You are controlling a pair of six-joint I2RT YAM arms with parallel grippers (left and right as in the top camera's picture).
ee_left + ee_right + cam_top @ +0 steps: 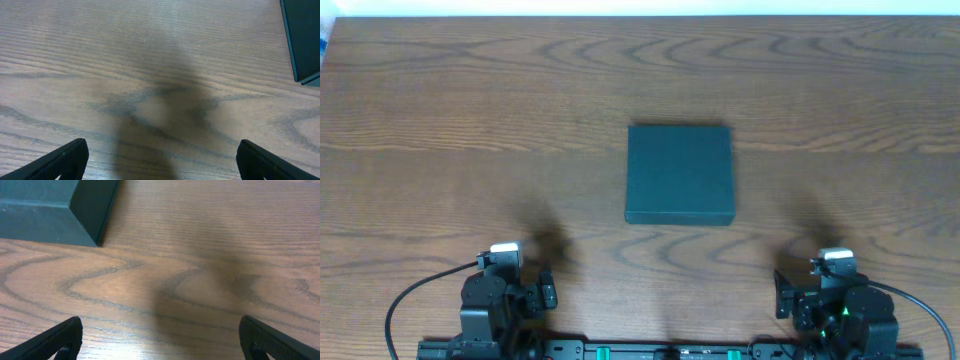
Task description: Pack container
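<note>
Overhead: container (pixel 679 174) lies apart, ahead between left end effector (pixel 162 160) and right end effector (pixel 160 337), both spread.

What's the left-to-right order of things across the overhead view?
left arm's black end effector → dark teal matte rectangular box → right arm's black end effector

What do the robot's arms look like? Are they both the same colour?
Yes, both are black and chunky. The left arm and right arm each carry a small whitish block on top, and a thin black cable loops out from each. Green lights glow on the right one. The left gripper and right gripper have flat, black, wedge-shaped fingers.
</note>
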